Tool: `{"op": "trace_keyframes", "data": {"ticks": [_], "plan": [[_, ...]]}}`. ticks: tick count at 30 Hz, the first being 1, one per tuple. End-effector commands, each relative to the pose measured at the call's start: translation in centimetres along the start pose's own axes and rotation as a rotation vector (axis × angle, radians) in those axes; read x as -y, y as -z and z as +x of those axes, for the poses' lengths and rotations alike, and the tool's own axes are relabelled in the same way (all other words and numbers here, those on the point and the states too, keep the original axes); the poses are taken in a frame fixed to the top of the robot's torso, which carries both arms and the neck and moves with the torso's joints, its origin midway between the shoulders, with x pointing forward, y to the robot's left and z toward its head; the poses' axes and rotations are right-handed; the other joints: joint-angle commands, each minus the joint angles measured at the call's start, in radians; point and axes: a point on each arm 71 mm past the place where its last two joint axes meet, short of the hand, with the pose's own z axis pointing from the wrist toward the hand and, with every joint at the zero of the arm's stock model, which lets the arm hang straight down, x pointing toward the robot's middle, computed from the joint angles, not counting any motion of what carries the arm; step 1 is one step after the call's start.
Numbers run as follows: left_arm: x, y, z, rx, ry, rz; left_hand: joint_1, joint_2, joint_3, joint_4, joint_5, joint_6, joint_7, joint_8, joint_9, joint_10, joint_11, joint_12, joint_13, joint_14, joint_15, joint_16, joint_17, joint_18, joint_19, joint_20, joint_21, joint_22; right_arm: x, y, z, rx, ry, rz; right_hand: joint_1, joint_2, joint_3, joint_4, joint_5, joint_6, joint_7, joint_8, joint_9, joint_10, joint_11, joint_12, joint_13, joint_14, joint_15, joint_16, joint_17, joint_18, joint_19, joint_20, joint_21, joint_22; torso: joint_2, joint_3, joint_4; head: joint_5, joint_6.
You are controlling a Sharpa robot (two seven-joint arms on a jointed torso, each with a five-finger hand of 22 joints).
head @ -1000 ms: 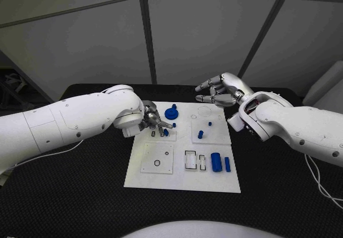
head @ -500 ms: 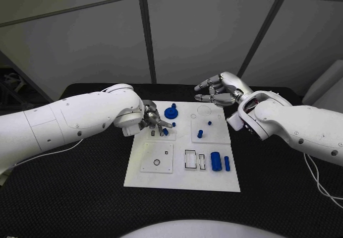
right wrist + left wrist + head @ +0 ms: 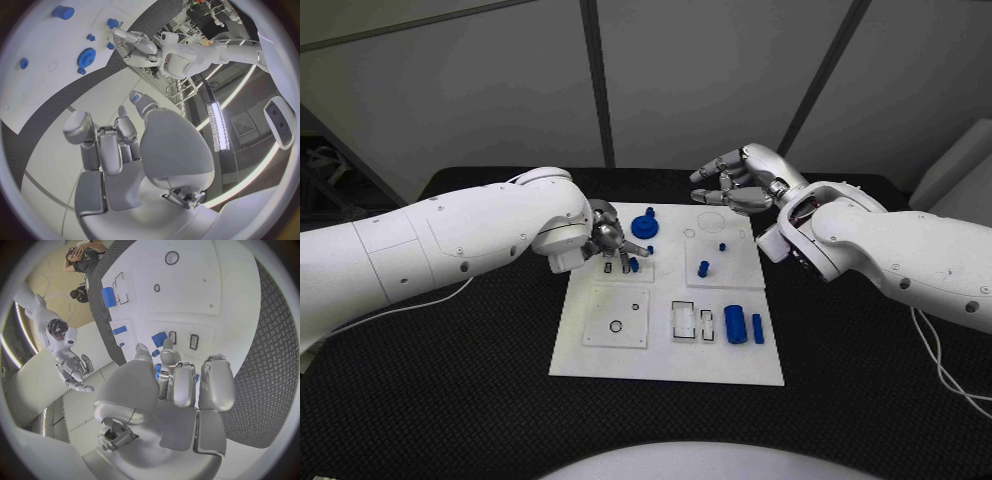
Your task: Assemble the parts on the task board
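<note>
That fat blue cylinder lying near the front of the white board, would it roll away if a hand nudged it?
Probably, if pushed sideways: the blue cylinder lies on its round side on the flat task board. It looks like rigid, smooth plastic, so it may well slip between metal fingers. It seems small and likely light, so even a gentle touch might shift it toward the thinner blue pin beside it.

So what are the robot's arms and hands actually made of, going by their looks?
Both arms, left arm and right arm, wear smooth, rounded, glossy white shells. Each ends in a silvery metal hand, left hand and right hand, with many jointed fingers. A thin white cable trails from each arm across the black table.
</note>
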Motion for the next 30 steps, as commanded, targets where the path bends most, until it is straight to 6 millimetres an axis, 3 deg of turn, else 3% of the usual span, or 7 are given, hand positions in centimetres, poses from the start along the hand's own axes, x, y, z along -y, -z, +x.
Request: {"op": "trace_keyframes", "data": {"ticks": [1,30], "plan": [[0.12,0.0,-0.06,-0.001,-0.011,0.001,0.01,-0.002,-0.001,-0.006,-0.001,-0.006,0.002,0.005,0.001,-0.004,-0.004,0.005,0.001,0.032,-0.007,0.003,0.001,-0.007,0.005,0.0,0.006,0.001,-0.25,-0.07,0.05,-0.004,0.005,-0.012,-0.004,0.002,0.001,0.005,0.006,0.006,0.002,0.005,0.002,-0.004,-0.001,-0.004,-0.001,0.048,-0.009,-0.007,0.028,0.019,-0.006,0.0,-0.005,-0.001,0.0,0.0001,0.0008,0.0,0.0],[0.41,-0.24,0.1,-0.022,-0.039,-0.011,0.028,-0.001,0.001,-0.018,0.0,-0.012,0.002,0.015,0.016,-0.01,-0.004,0.0,-0.007,0.032,-0.007,0.002,0.002,-0.008,0.008,-0.001,0.009,0.009,-0.37,-0.06,0.17,-0.01,0.008,-0.014,-0.006,0.003,0.001,0.006,0.008,0.007,0.002,0.006,0.002,-0.003,-0.002,-0.004,-0.001,0.048,-0.009,-0.008,0.027,0.019,-0.006,0.0,-0.006,-0.002,0.0,0.0003,0.0009,-0.005,-0.008]]}}
